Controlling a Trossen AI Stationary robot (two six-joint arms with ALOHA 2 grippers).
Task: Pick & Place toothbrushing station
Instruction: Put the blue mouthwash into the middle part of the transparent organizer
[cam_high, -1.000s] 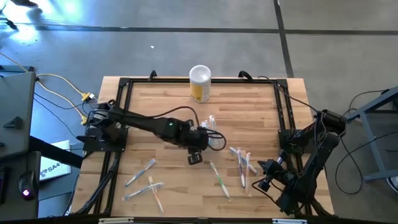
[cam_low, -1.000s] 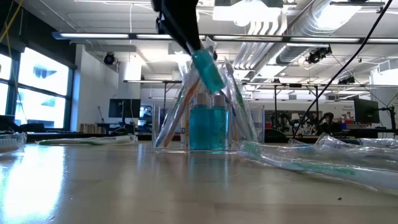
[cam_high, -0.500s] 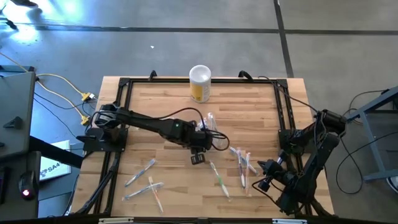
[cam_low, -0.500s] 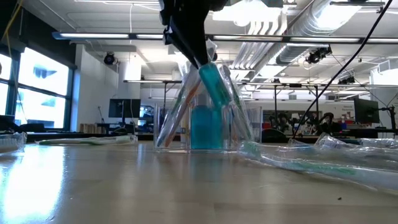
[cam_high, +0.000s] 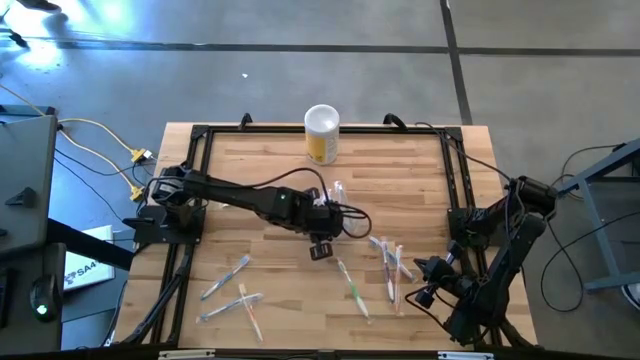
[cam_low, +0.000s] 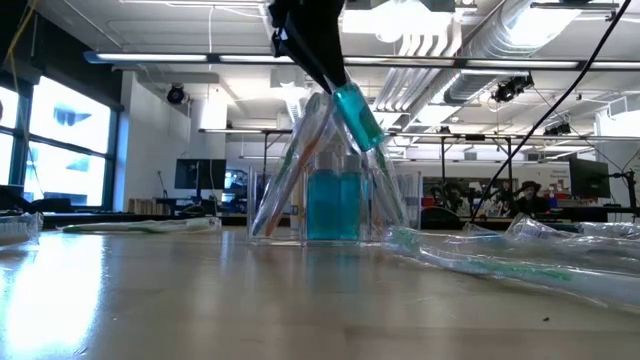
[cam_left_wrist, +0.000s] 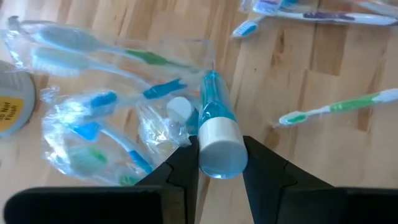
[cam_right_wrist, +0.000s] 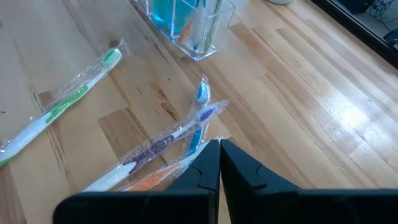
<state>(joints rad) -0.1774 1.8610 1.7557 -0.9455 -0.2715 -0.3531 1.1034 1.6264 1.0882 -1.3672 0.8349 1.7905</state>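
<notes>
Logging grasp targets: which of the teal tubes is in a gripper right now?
The teal tube with the white cap, clamped tilted between the left gripper's fingers above the clear holder. The other teal tubes stand upright inside that holder, untouched.

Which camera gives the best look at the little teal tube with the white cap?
The left wrist view: the small teal tube is in the middle of it, gripped in the left tool. The low view shows it tilted above the clear holder. The high view hides it; the right wrist view misses it.

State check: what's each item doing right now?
Left gripper: shut on teal tube, above the holder.
Holder: upright, brushes and tubes inside.
Loose toothbrushes: lying flat on table.
Yellow canister: upright at table edge.
Right gripper: shut, empty.
</notes>
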